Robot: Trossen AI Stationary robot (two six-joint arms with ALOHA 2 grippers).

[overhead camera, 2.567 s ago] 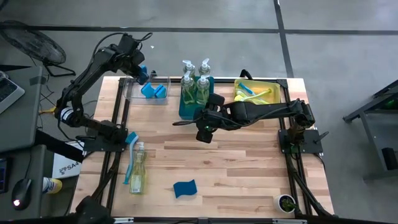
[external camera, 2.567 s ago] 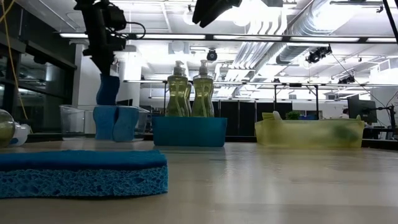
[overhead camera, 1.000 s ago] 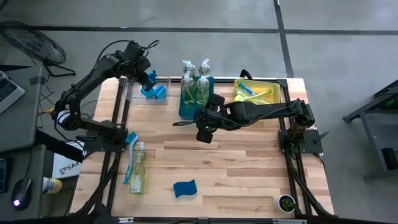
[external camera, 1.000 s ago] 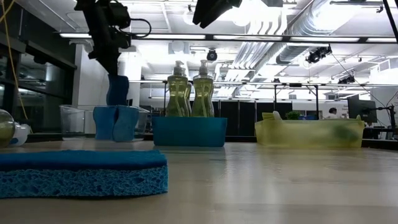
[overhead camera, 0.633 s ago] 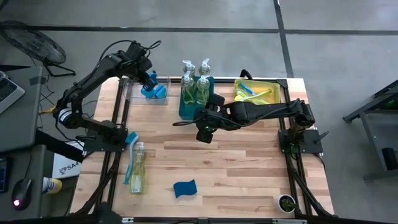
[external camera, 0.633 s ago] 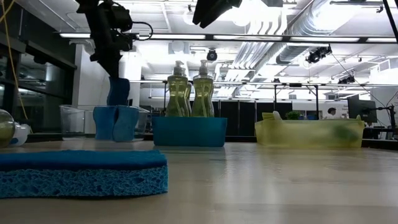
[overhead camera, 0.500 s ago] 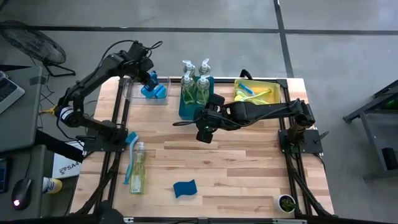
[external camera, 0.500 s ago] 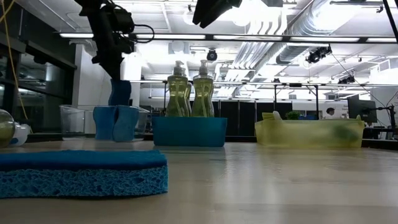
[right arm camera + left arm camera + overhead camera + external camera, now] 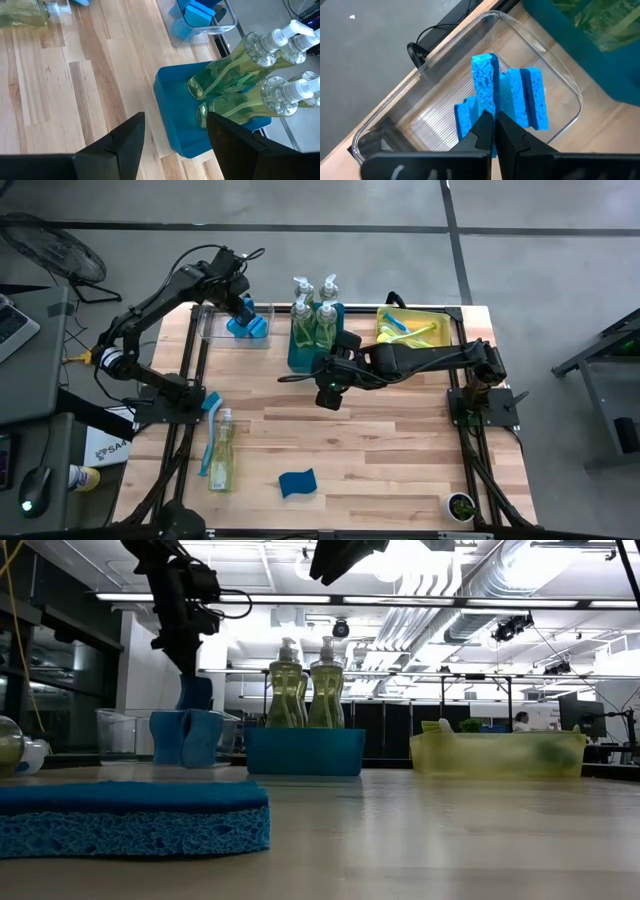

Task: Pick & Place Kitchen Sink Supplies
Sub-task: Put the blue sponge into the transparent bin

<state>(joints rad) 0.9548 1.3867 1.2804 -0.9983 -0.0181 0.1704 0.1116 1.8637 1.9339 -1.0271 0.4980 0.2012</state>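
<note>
My left gripper [image 9: 493,131] is over the clear bin [image 9: 213,330] at the table's far left, shut on a blue sponge [image 9: 485,92]. Two more blue sponges [image 9: 527,100] stand on edge in that bin. Another blue sponge [image 9: 297,482] lies flat near the front edge. A soap bottle [image 9: 220,457] and a blue brush [image 9: 209,432] lie at the left edge. My right gripper [image 9: 175,145] hangs open above the table, in front of the teal bin [image 9: 175,117] in which several soap bottles [image 9: 235,65] stand upright. My left gripper pinches the sponge's upper end [image 9: 489,112] between its two fingers, across its thin side. The fingers slant down into the bin from above. The sponge hangs on edge below them [image 9: 195,692], its lower end level with the tops of the binned sponges; whether it touches them I cannot tell.
A yellow bin [image 9: 437,330] with blue and lime-green brushes stands at the far right. The teal bin sits between it and the clear bin. The middle and right of the wooden table [image 9: 400,450] are bare wood but for the flat sponge and a small potted plant at the front right corner.
My left gripper has sunk a little toward the clear bin and shifted slightly toward the table's right, still shut on the sponge. The sponge has come down with it, on edge, to the tops of the sponges in the bin.
</note>
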